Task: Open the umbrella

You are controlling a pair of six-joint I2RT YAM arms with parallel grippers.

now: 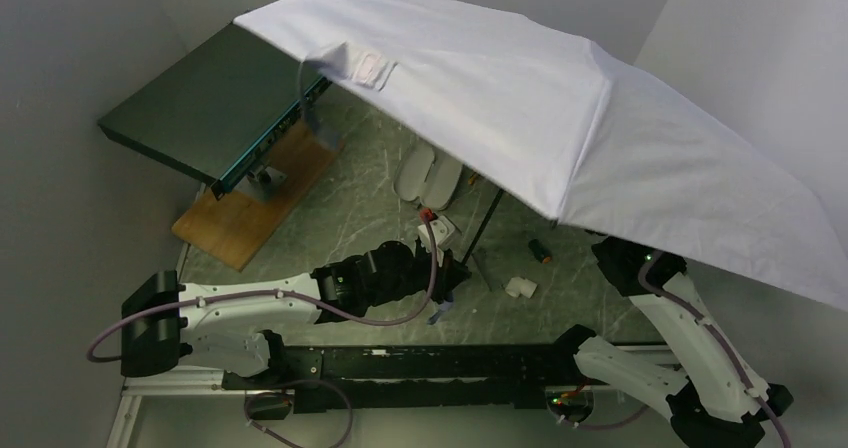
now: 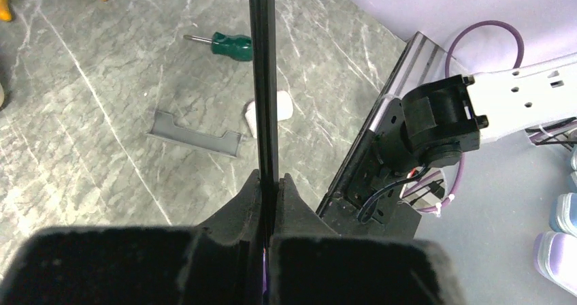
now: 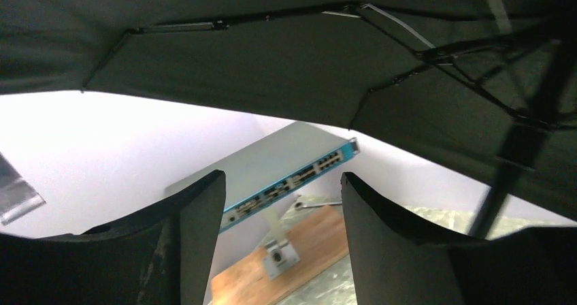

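The umbrella (image 1: 560,98) stands open. In the overhead view its pale canopy (image 1: 480,68) spreads above the table (image 1: 350,223) from about 11 o'clock across to 3 o'clock. Its thin black shaft (image 1: 485,223) slants down from under the cloth toward 7 o'clock, into the left gripper (image 1: 452,273) near the table's middle. In that wrist's view the fingers (image 2: 289,203) are pressed together on the shaft, clamping it. Beyond them on the table, a green-handled screwdriver (image 2: 231,46) lies at 11 o'clock and a grey bracket (image 2: 194,135) at 9 o'clock. The right gripper (image 3: 282,244) points up at the canopy's dark underside and black ribs (image 3: 401,77), its jaws well apart with nothing between them. It seems to sit just below the cloth at about 1 o'clock, though the canopy hides its tip from above. A network switch (image 1: 210,103) on a wooden board (image 1: 250,213) stands at 10 o'clock, and a beige case (image 1: 430,178) lies under the canopy.
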